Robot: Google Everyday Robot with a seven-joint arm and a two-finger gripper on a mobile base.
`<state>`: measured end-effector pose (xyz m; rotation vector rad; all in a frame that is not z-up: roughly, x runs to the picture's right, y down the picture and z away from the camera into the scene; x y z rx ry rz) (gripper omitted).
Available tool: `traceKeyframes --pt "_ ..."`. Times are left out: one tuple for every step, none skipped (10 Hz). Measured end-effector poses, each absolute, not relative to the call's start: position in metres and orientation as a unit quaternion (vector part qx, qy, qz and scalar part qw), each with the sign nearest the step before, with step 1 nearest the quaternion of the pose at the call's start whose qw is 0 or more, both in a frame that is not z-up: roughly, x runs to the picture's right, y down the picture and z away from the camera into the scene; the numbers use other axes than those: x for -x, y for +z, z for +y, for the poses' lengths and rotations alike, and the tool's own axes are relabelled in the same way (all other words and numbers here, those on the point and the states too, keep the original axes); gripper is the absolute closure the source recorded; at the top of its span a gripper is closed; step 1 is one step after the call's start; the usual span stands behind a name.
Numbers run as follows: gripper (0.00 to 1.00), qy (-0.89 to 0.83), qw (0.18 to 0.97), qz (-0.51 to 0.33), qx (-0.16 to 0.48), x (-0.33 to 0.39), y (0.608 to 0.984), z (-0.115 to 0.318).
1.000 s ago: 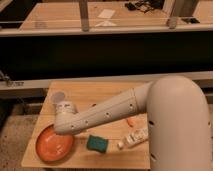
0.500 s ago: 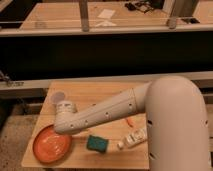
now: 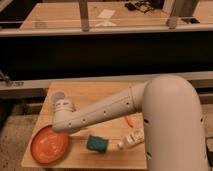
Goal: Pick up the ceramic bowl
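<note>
One end effector (image 3: 64, 128) over the ceramic bowl (image 3: 46, 149)

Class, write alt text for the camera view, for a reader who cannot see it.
A white robot arm reaches across a wooden table, its gripper over the far rim of an orange ceramic bowl at a front corner. A green pad and a white bottle-like item lie beside the bowl.

Ceramic bowl (image 3: 50, 146) a little further left, jaws unseen at its right rim

Glossy ceramic bowl (image 3: 47, 146), matt wooden table (image 3: 100, 95), smooth arm (image 3: 170, 115).
</note>
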<state>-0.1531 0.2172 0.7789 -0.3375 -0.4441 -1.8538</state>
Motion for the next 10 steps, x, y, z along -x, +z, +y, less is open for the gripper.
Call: traceKeyframes --pt "0.25 -0.791 0.563 -0.191 0.142 0.155 0.779 0.217" --pt "0.25 -0.793 0.56 -0.194 0.14 0.156 0.779 0.217" --pt "0.25 -0.795 0.558 -0.196 0.14 0.156 0.779 0.216" --pt "0.25 -0.796 0.555 -0.196 0.139 0.156 0.779 0.216" --pt "0.25 -0.798 0.552 -0.198 0.137 0.158 0.778 0.215" --pt "0.25 -0.801 0.548 -0.199 0.136 0.161 0.778 0.214" --pt "0.25 -0.803 0.545 -0.201 0.134 0.163 0.778 0.213" --pt "0.25 -0.805 0.541 -0.202 0.133 0.165 0.777 0.213" --pt "0.25 -0.808 0.538 -0.204 0.131 0.166 0.777 0.213" --pt "0.25 -0.809 0.535 -0.205 0.13 0.167 0.777 0.212"
